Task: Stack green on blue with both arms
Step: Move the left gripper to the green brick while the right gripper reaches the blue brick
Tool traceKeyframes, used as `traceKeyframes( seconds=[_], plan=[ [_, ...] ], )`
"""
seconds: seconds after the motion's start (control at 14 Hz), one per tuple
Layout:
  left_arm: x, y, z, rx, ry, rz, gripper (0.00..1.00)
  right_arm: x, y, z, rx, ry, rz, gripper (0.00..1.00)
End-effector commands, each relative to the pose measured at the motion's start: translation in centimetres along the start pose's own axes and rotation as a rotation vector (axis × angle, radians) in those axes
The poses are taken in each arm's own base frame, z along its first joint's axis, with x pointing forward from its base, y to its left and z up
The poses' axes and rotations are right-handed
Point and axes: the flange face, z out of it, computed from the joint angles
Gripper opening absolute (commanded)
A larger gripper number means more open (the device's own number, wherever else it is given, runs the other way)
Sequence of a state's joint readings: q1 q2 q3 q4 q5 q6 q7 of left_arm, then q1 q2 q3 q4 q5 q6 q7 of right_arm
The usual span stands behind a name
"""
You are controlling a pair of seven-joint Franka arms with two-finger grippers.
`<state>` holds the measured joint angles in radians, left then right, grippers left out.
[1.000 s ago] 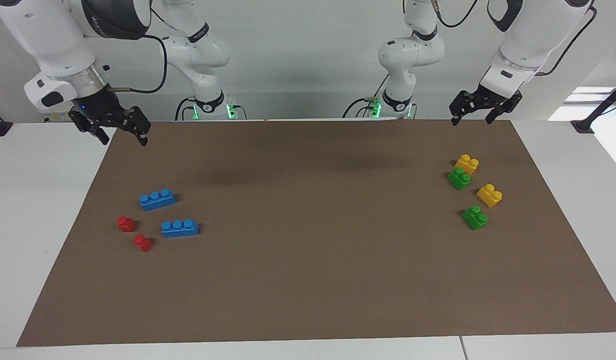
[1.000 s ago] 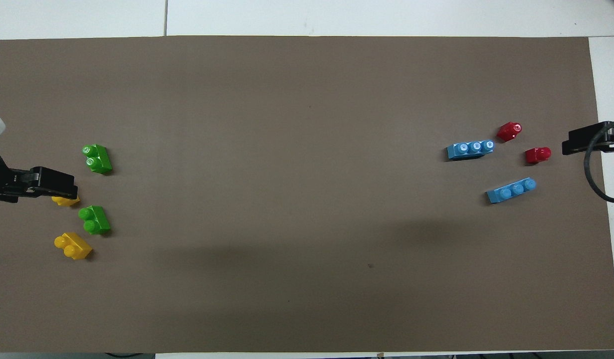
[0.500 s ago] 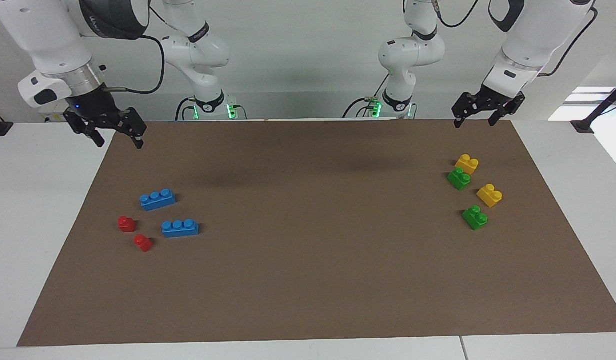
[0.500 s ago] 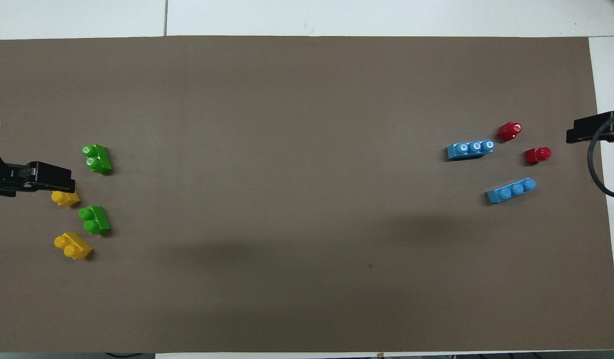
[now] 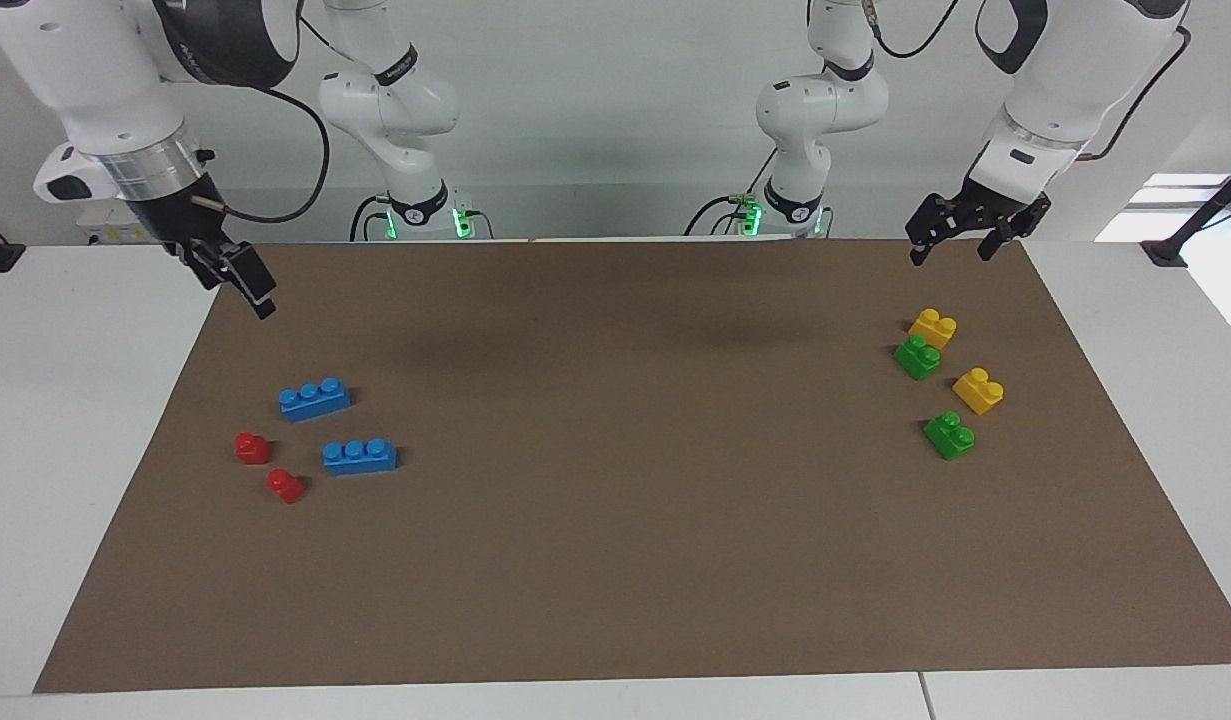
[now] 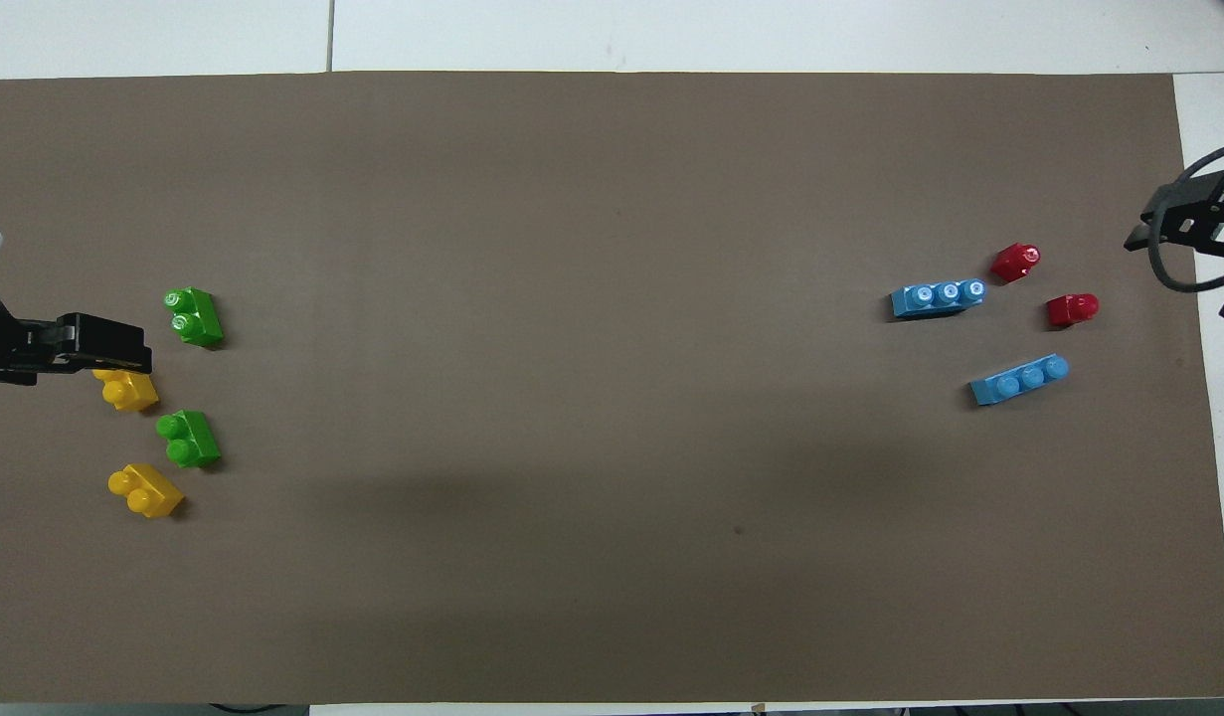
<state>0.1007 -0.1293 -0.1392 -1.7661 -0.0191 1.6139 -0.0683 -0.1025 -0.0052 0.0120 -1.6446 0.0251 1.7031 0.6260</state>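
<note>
Two green bricks lie at the left arm's end of the mat, one nearer to the robots (image 5: 918, 357) (image 6: 188, 440) and one farther (image 5: 949, 435) (image 6: 194, 316). Two blue bricks lie at the right arm's end, the nearer one (image 5: 315, 399) (image 6: 1019, 379) and the farther one (image 5: 360, 456) (image 6: 938, 297). My left gripper (image 5: 950, 250) hangs open and empty over the mat's edge by the robots, clear of the bricks. My right gripper (image 5: 258, 298) hangs open and empty over the mat's corner by the robots, above and apart from the blue bricks.
Two yellow bricks (image 5: 933, 327) (image 5: 978, 390) sit among the green ones. Two red one-stud bricks (image 5: 252, 447) (image 5: 285, 486) lie beside the blue ones. All rest on a brown mat (image 5: 615, 520) on the white table.
The right gripper has turned about its wrist and shifted slightly out over the mat's corner. The left gripper has drifted slightly. No brick has moved.
</note>
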Motion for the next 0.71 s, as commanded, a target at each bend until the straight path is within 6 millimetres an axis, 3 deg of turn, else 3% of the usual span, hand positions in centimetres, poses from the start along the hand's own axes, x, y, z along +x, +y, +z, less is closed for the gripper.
traceKeyframes(
  seconds=[0.0,0.14,0.36,0.64],
  plan=[
    [-1.4,-0.5,0.6,-0.01,0.045,-0.114,1.0,0.9,-0.4,2.2,0.034,-0.064,0.247,1.0],
    [-1.4,-0.4,0.7,-0.013,0.044,-0.185,1.0,2.0,-0.9,3.9,0.056,-0.143,0.422,1.0],
    [-1.1,-1.1,1.6,-0.027,0.048,-0.261,1.0,5.8,-0.6,7.7,0.091,-0.288,0.635,1.0],
    [-0.6,-1.7,2.9,-0.029,0.043,-0.299,1.0,7.8,-1.1,11.5,0.104,-0.309,0.683,1.0]
  ],
)
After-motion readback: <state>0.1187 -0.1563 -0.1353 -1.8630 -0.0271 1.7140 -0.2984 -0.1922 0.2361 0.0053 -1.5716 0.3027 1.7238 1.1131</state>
